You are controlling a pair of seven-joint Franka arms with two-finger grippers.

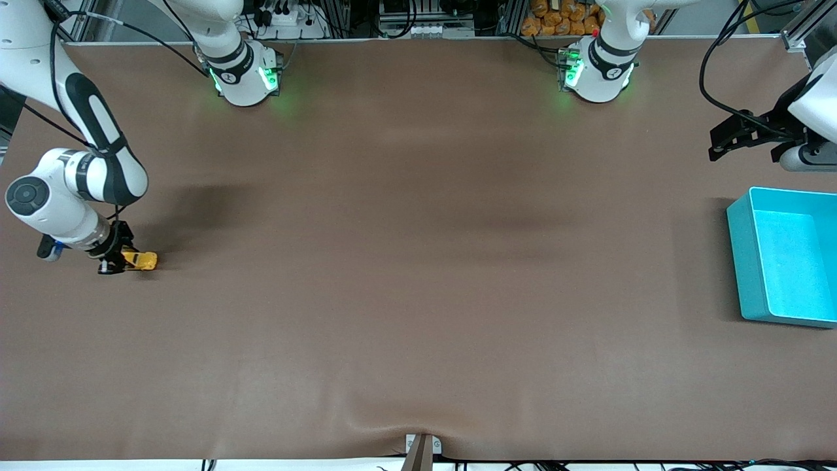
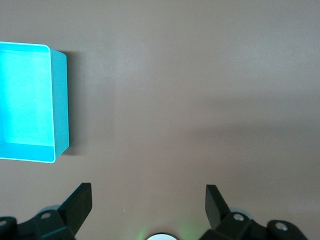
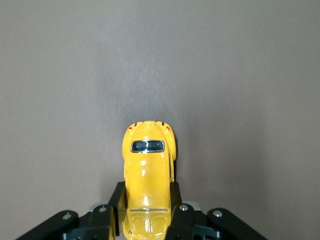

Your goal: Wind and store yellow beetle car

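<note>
the car [image 3: 148,185] sits on the table [image 1: 418,294] at the right arm's end, near the edge, clamped in the right gripper [image 1: 116,256]. open mat stretches toward 3 o'clock to the bin [image 1: 785,258]. the left gripper [image 2: 148,207] waits, fingers spread, over the table by the bin.

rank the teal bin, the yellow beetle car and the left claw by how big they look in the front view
1. teal bin, by far the largest, cut off by the picture's edge.
2. left claw, open, up over the table near the bin; it sits higher, so its rank over the car is less sure.
3. yellow beetle car, smallest, gripped in the right claw.
</note>
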